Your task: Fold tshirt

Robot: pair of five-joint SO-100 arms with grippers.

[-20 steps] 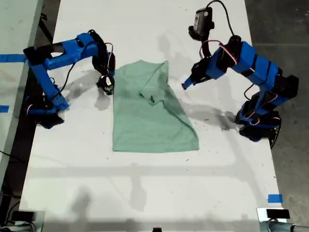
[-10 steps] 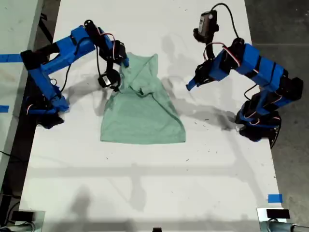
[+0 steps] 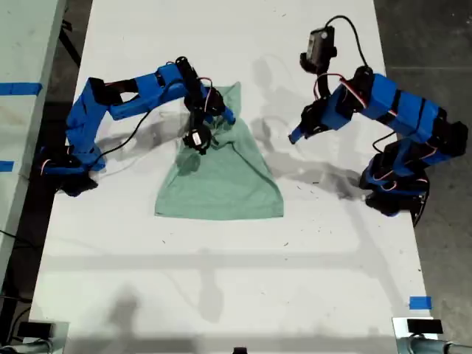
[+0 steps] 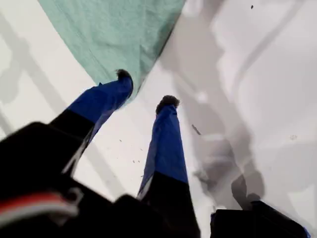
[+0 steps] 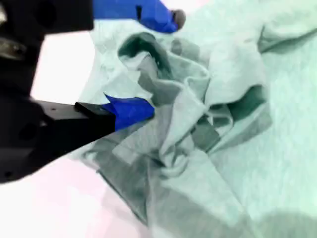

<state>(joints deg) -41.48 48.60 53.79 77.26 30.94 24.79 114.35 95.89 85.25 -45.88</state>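
The pale mint-green tshirt (image 3: 221, 184) lies on the white table (image 3: 221, 280), its lower part flat and its upper part bunched and folded over. My second gripper (image 3: 221, 116), on the arm coming from the exterior view's left, sits over that bunched top. In the second wrist view the second gripper (image 5: 148, 64) has crumpled tshirt (image 5: 257, 148) cloth wadded between its blue fingers (image 5: 131, 111). My first gripper (image 3: 293, 136), on the arm at the exterior view's right, hovers open over bare table beside the shirt. The first wrist view shows the first gripper (image 4: 145, 90) empty, just off the tshirt (image 4: 119, 29) edge.
A piece of blue tape (image 3: 420, 302) is stuck near the table's front corner at the exterior view's right. Another table with blue tape (image 3: 18, 88) borders the exterior view's left. Dark floor (image 3: 435, 59) lies past the table edge at the exterior view's right.
My second arm has swung toward the exterior view's right, dragging the shirt's upper edge over itself. The shirt slid toward the exterior view's left. My first gripper drew back slightly.
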